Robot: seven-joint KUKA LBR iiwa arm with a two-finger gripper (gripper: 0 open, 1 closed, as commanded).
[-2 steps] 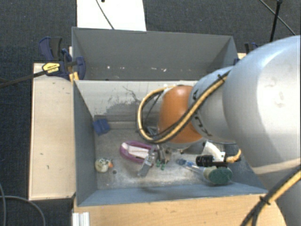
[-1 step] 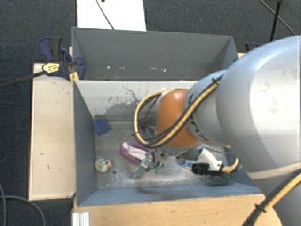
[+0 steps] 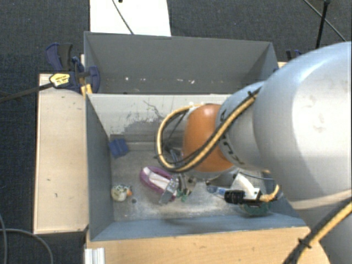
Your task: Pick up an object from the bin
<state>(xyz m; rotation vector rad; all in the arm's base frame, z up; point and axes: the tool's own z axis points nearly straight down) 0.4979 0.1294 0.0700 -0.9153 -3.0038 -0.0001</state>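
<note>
Roughly mid-task: tool [image 3: 177, 190] sits low on the bin [image 3: 99, 164] floor near the front edge, right beside the purple-pink curved thing [image 3: 153, 177], nothing looks lifted yet, and I can't tell if it's spread or pinching because the orange wrist cover [image 3: 203, 139] and cables [image 3: 160, 147] hide most of it.

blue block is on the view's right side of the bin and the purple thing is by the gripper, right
Wrong side: the camera view shows the blue block on the view's left side of the bin, near its left wall. The purple thing is by the gripper.
</note>
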